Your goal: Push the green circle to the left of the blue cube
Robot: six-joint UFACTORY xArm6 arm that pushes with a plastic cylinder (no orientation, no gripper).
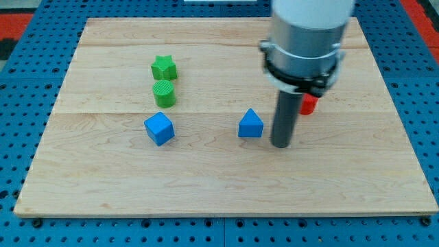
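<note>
The green circle (164,93) stands on the wooden board (219,185), left of centre. The blue cube (159,128) sits just below it, toward the view's bottom. My tip (280,145) rests on the board well to the right of both, just right of a blue triangular block (251,125). The rod rises into the grey arm body (305,41) at the view's top.
A green star (164,67) sits just above the green circle. A red block (309,103) is partly hidden behind the rod at its right. A blue pegboard (20,103) surrounds the board.
</note>
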